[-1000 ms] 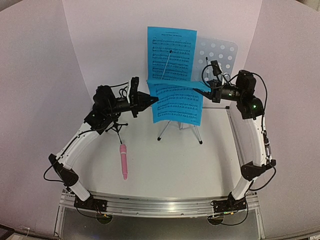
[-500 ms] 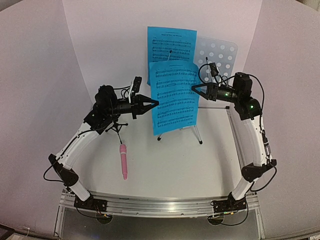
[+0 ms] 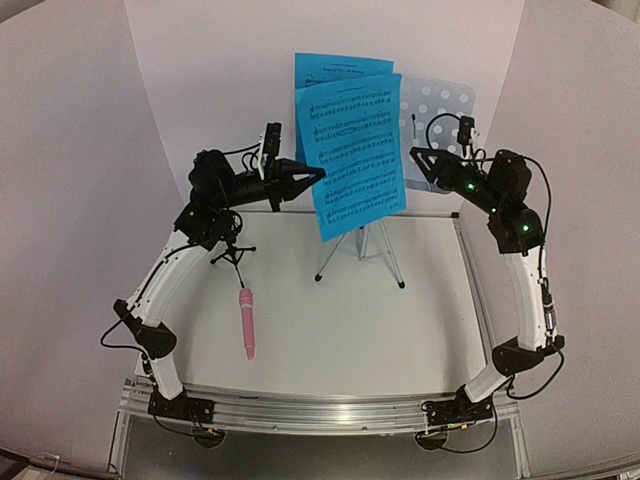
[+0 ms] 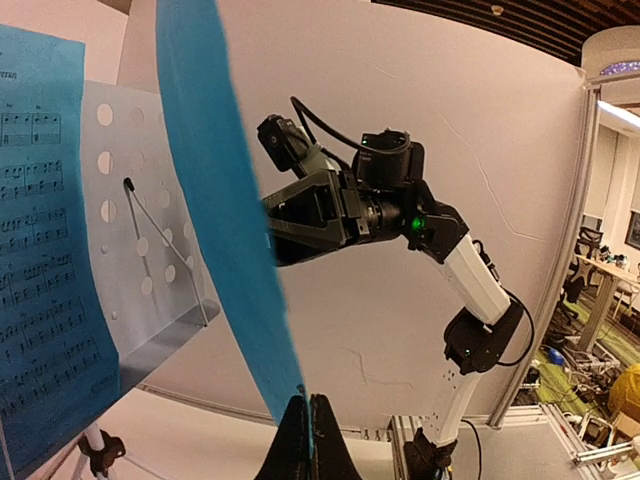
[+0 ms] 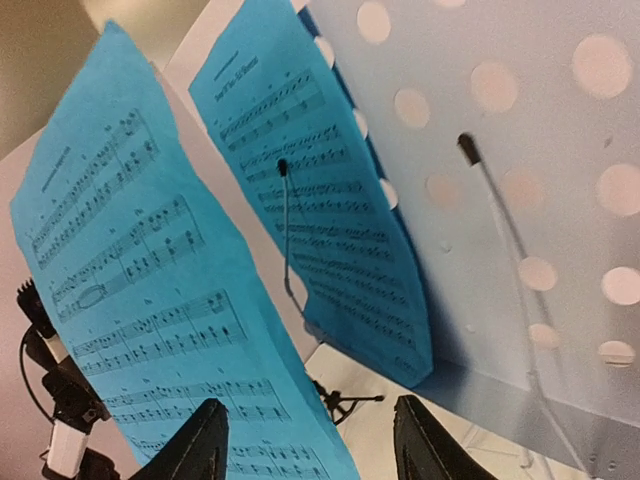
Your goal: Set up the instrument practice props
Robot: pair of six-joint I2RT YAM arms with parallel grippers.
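Observation:
The pale-blue perforated music stand rises on its silver tripod at the back. One blue sheet-music page rests on the stand's left half. My left gripper is shut on the left edge of the second blue page, which hangs tilted in front of the stand; the pinch shows in the left wrist view. My right gripper is open just right of that page, with nothing between its fingers. The pink microphone lies on the table. Left of the stand is the black tripod mic holder.
White curved walls close in the back and both sides. A wire page retainer crosses the page on the stand, and another stands against the bare right half. The metal rail with both arm bases runs along the near edge.
The right gripper opened, let go of the second page and drew back to the right. The left gripper raised the page, which now hangs tilted in front of the stand.

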